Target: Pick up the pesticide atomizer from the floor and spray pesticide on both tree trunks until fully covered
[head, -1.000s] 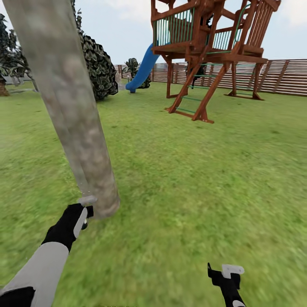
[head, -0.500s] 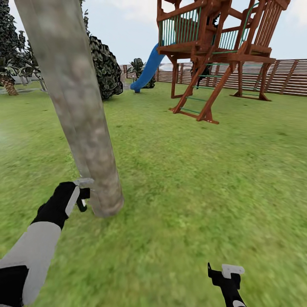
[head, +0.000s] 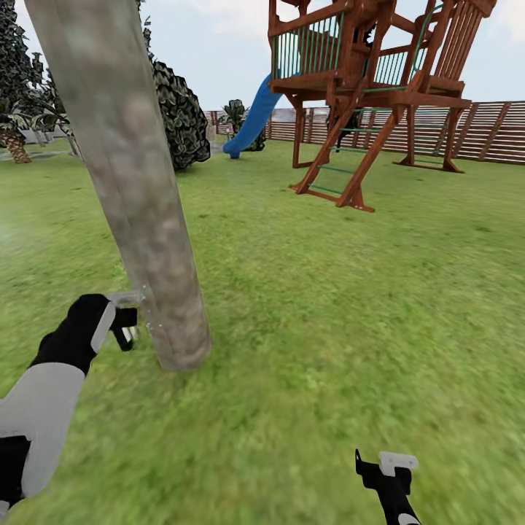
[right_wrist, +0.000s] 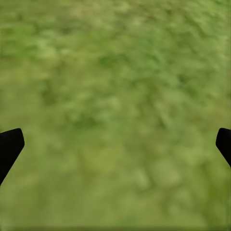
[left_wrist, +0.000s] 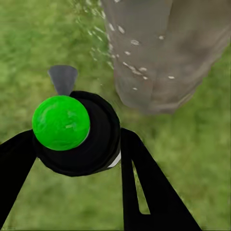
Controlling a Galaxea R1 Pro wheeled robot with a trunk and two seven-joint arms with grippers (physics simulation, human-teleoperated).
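- green lawn (head: 350,313) runs back to a brown slatted fence (head: 496,131) and a wooden play tower (head: 372,80) with a blue slide (head: 251,120); the robot stands close to one thick tree trunk (head: 138,197).
- the left gripper (left_wrist: 77,144) has its fingers (left_wrist: 144,183) clamped on the pesticide atomizer (left_wrist: 72,130), whose green cap (left_wrist: 61,122) and grey nozzle (left_wrist: 63,78) face the camera; in the head view the left gripper (head: 124,324) sits just beside the trunk's lower part.
- white specks of pesticide (left_wrist: 130,53) show on and near the tree trunk (left_wrist: 163,53), low on the side facing the sprayer.
- the right gripper (head: 386,467) hangs apart over bare grass, its fingers (right_wrist: 9,147) spread wide and empty.
- risk, as a judgement: the nozzle seems to point beside the trunk rather than squarely at it, so spray may drift onto the grass and leave patches bare.
- the far side and upper trunk may stay uncovered unless the sprayer is carried round and up.
- working this close, the arm or atomizer could knock the trunk and twist the bottle in the grip.
- the second tree cannot be made out for sure.
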